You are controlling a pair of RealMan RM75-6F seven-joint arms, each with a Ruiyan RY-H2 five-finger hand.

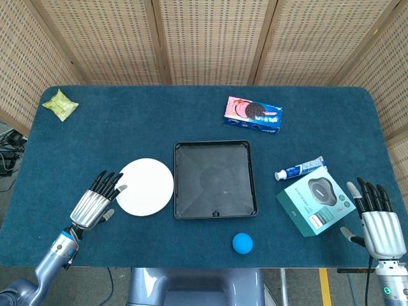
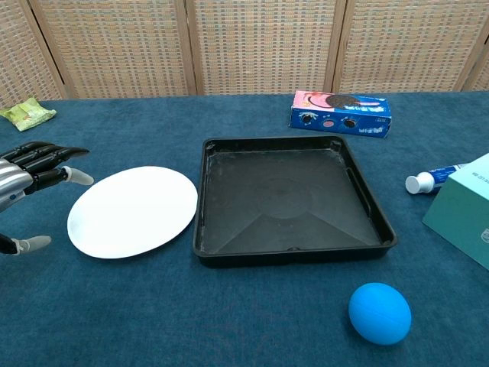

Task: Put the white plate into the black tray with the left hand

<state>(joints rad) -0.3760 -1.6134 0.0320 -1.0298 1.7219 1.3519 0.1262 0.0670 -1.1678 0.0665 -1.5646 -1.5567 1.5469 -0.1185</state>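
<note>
Reaching left hand [image 1: 93, 205], fingers [image 2: 46, 157] spread, released, beside one white plate [image 1: 146, 186], one black tray [image 1: 246, 178], right hand [image 1: 377, 223] spread empty.

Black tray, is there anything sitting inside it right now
No, the black tray holds nothing; the white plate lies on the table to its left, outside the rim.
</note>
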